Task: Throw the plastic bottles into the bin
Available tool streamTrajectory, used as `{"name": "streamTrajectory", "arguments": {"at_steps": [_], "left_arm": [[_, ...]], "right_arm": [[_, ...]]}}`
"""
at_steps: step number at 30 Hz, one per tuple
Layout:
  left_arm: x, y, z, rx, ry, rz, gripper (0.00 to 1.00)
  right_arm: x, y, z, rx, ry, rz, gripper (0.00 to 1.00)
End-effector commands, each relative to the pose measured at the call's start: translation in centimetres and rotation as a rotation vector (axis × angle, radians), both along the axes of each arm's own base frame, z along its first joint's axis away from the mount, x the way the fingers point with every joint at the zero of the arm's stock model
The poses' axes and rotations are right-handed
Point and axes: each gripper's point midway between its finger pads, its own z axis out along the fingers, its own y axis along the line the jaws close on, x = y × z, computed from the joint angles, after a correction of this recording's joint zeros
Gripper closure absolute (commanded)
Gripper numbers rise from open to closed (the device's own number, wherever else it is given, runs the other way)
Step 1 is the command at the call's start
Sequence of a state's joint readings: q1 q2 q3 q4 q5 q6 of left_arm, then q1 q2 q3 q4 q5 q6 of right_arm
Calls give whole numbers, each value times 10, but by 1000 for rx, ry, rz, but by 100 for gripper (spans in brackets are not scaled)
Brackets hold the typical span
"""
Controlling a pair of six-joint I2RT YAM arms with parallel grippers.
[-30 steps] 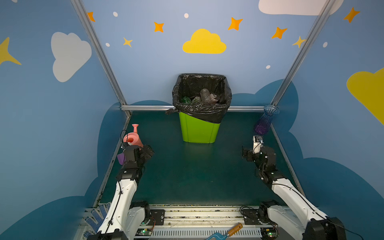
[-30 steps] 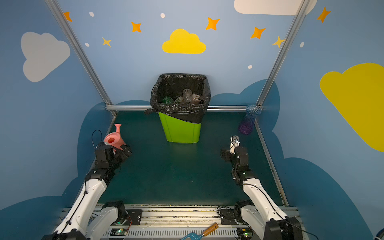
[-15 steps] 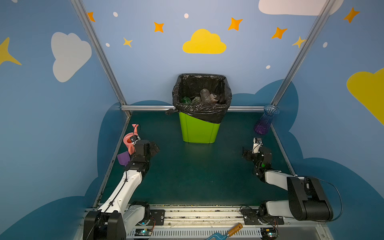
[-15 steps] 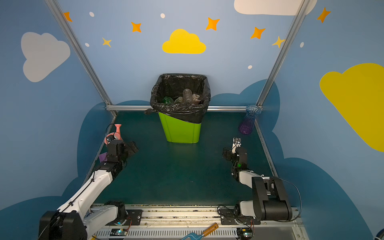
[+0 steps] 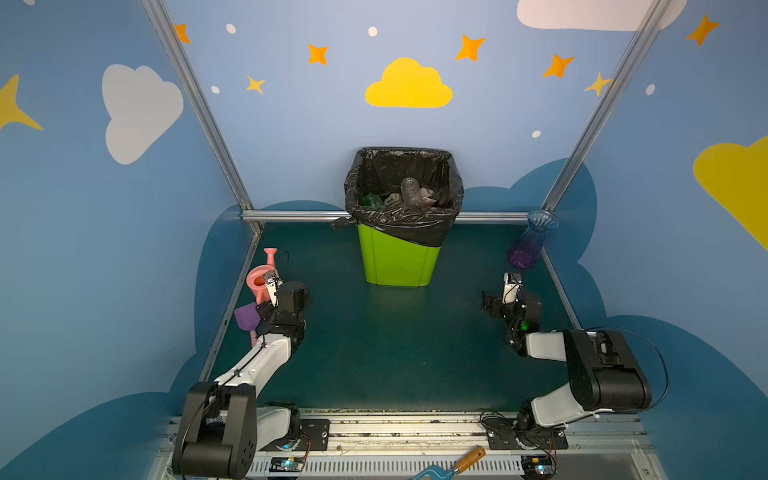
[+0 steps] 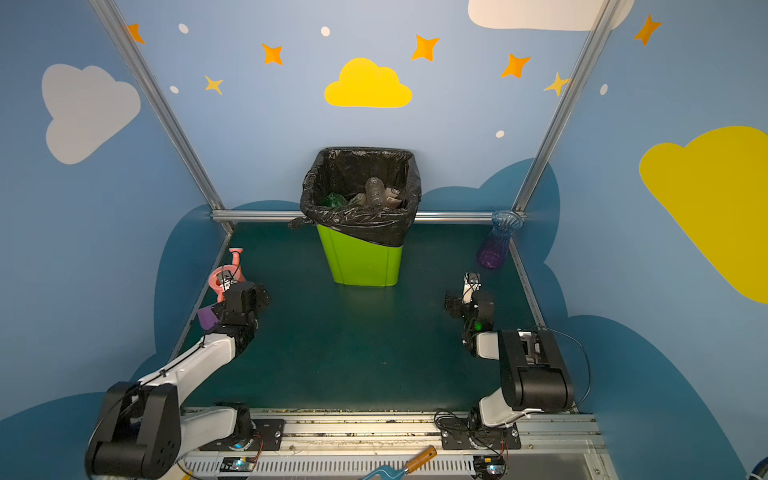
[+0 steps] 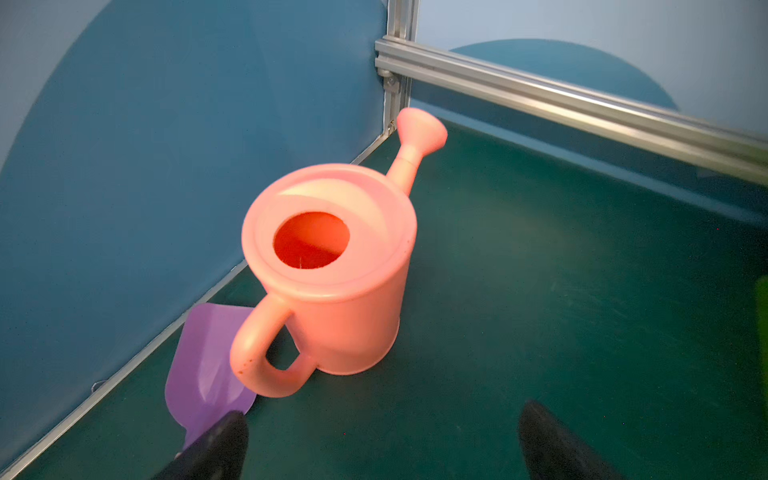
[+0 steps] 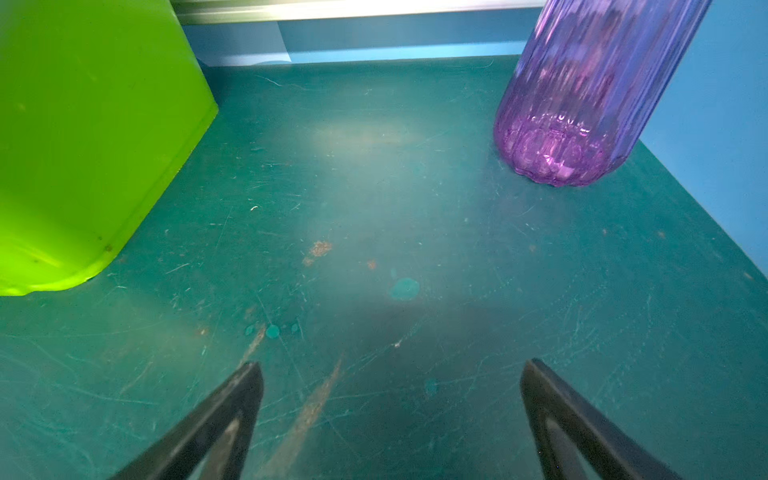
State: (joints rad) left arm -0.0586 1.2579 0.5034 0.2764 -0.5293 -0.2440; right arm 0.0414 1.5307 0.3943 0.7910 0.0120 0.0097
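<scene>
Both arms have folded since a second ago: their elbows now rise high near the front rail, while the end effectors stay low over the bench (image 5: 395, 357), close to where they were. Only the left one has slid slightly inward.

The left end effector (image 7: 384, 446) hangs with its fingers wide apart and nothing between them. It faces a pink watering can (image 7: 332, 270) that stands upright by the left wall, with a purple scoop (image 7: 203, 365) lying beside its handle. The right end effector (image 8: 390, 415) is likewise spread wide and empty. It is over bare bench and faces a purple ribbed vase (image 8: 582, 104) in the far right corner.

The bin (image 5: 397, 257) stands at the back, in the middle, against the rear rail, with a black liner (image 5: 415, 232) folded over its rim. The bottles (image 5: 409, 191) lie inside it in a loose heap. In both top views one clear bottle stands roughly on end above the rest, and a green one shows to its left. No bottle is visible on the bench in any view.

So the bottles lie ahead of both end effectors and toward the centre, up inside the bin rather than down on the bench. The bin sits about midway between the arms. The right wrist view shows its green wall close by, so that arm looks a little nearer. With nothing left to pick, I judge the task finished, and the arms seem to be going to rest.
</scene>
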Motion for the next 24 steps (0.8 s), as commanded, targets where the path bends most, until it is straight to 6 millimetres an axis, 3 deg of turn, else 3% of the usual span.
{"name": "streamTrajectory", "arguments": {"at_steps": [1, 4, 7, 13, 15, 19, 24], "left_arm": [[9, 11, 4, 65, -67, 45, 0], [16, 6, -13, 50, -72, 4, 0], [19, -1, -17, 43, -79, -37, 0], [26, -40, -30, 74, -97, -283, 0], [31, -36, -33, 80, -148, -249, 0], [37, -35, -39, 31, -34, -279, 0], [40, -31, -41, -4, -48, -279, 0]], "right_arm": [[5, 1, 12, -1, -27, 15, 2], [5, 1, 11, -1, -26, 15, 2], [5, 1, 12, -1, -27, 14, 2], [5, 1, 12, -1, -28, 15, 2], [5, 1, 11, -2, -26, 15, 2], [5, 2, 12, -7, -29, 15, 2], [4, 2, 11, -8, -28, 14, 2]]}}
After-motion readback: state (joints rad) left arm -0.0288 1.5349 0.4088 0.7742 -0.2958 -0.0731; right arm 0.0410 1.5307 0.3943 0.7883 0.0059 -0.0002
